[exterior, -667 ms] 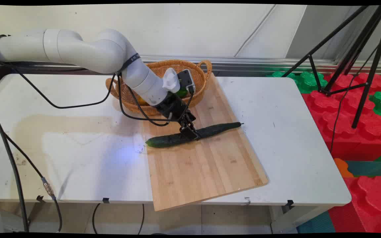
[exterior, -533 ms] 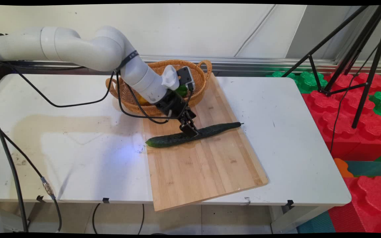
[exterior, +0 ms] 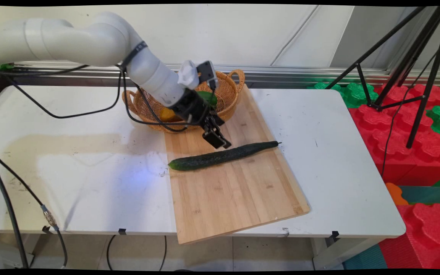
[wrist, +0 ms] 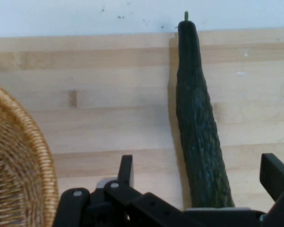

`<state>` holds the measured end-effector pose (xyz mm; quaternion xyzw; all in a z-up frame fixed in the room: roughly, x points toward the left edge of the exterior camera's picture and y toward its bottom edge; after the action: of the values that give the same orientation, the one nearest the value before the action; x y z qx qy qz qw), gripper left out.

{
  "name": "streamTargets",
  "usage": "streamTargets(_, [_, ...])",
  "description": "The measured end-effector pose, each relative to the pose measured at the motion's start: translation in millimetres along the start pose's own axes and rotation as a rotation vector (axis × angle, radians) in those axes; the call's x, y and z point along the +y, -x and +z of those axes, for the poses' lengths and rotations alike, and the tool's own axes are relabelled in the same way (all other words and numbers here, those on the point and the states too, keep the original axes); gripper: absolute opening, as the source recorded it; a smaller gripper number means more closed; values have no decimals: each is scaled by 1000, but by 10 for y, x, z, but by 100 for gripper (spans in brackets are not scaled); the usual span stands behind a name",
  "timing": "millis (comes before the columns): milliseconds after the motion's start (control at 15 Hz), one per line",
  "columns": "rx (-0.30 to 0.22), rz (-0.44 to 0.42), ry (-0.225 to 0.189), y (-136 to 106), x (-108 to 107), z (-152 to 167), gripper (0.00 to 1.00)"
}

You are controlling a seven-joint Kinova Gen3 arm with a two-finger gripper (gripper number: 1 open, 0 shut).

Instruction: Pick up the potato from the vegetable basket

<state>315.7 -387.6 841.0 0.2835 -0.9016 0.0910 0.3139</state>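
Even, bright indoor light. Soft shadows fall left of the arm (exterior: pixel 90 42) on the table (exterior: pixel 338 152). The hand view is sharp; the cucumber (wrist: pixel 199 127) shades the board (wrist: pixel 109 118).

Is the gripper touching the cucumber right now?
Apart. In the main view the gripper hangs above the cucumber, bare cutting board showing between them; the hand view shows the jaws open, either side of it.

Below the jaws we see a cucumber (wrist: pixel 199 137) with dark, bumpy, faintly glossy skin, lying on a board (exterior: pixel 235 191) of pale, smooth, matt wood in glued strips. Beside the jaws stands a basket (wrist: pixel 16 161) of rough woven wicker. The counter (exterior: pixel 90 172) looks like smooth white laminate, scuffed and stained.
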Motion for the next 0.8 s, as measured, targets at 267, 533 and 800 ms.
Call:
streamTargets(267, [13,13,1,9,-4,-328,100])
streamTargets(533, [20,22,2,58,-6,-678,100])
streamTargets(800, [28,21,-2,114,-6,-1024,100])
